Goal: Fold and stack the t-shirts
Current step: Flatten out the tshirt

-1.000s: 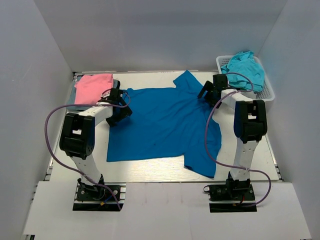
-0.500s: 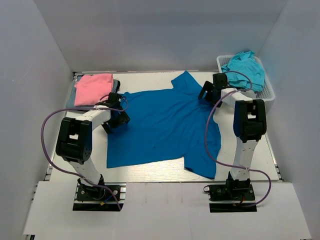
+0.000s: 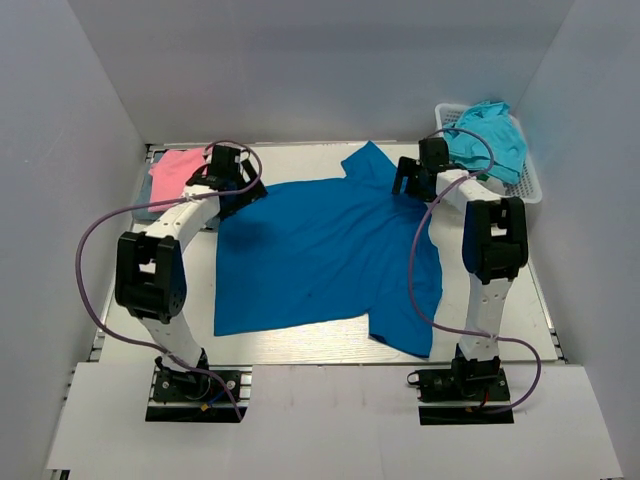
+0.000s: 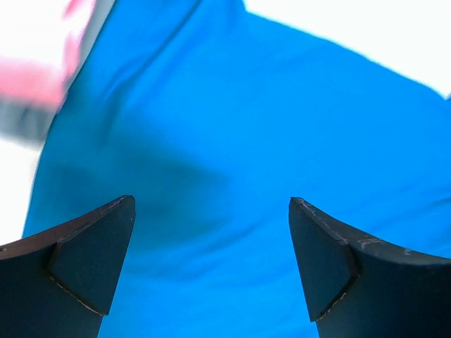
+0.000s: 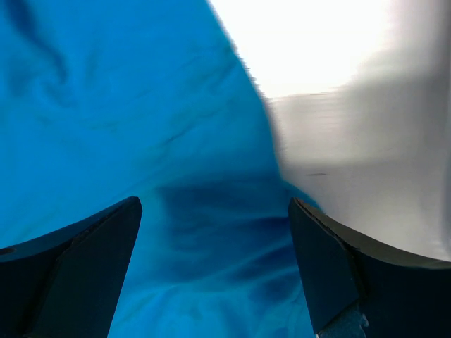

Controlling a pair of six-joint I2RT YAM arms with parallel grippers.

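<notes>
A white table (image 3: 300, 345) spreads beneath both arms, most of its middle covered by a royal-blue t-shirt (image 3: 320, 250) lying flat between the two pincers, hem toward the left and one sleeve angled out at the far edge.

Just beyond and to the right of the right pincer (image 3: 405, 180) stands a white lattice basket (image 3: 530, 185). A crumpled turquoise t-shirt (image 3: 490, 140) is heaped in it. To the left of the left pincer (image 3: 235, 188), just beside it, lies a folded pink t-shirt (image 3: 172, 172) on top of a grey-blue t-shirt (image 3: 143, 210), of which only an edge shows.

The left pincer is over the blue shirt's far left corner. In the left wrist view its jaws stand wide apart with nothing between them, only blue cloth (image 4: 246, 141) below.

The right pincer is over the shirt's far right shoulder. Its jaws are likewise spread and empty, with the shirt's edge (image 5: 106, 105) and bare table (image 5: 338, 141) below them. Whether the right pincer touches the cloth cannot be told.
</notes>
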